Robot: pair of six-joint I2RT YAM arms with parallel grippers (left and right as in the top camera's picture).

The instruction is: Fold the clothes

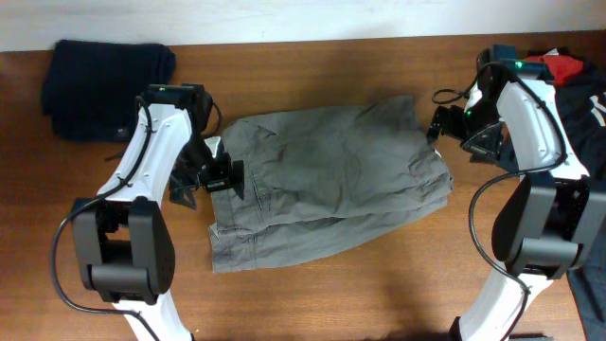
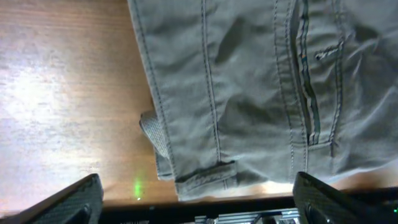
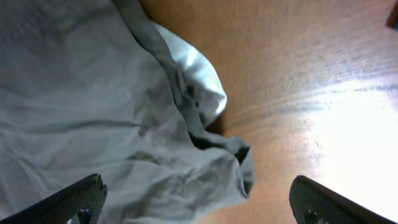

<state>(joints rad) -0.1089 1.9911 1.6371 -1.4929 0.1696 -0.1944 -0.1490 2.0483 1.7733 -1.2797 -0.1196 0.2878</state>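
Grey-olive cotton garment [image 1: 331, 180] lies folded on wooden tabletop [image 1: 312, 294]. Left end effector [image 1: 216, 176] (9 o'clock edge) and right end effector [image 1: 438, 123] (2 o'clock) stand wide, empty.

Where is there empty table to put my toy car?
The bare table between the grey-olive trousers and the near edge is free. So is the strip behind them, right of the navy garment. Crowded: the right edge, with red and black clothes.
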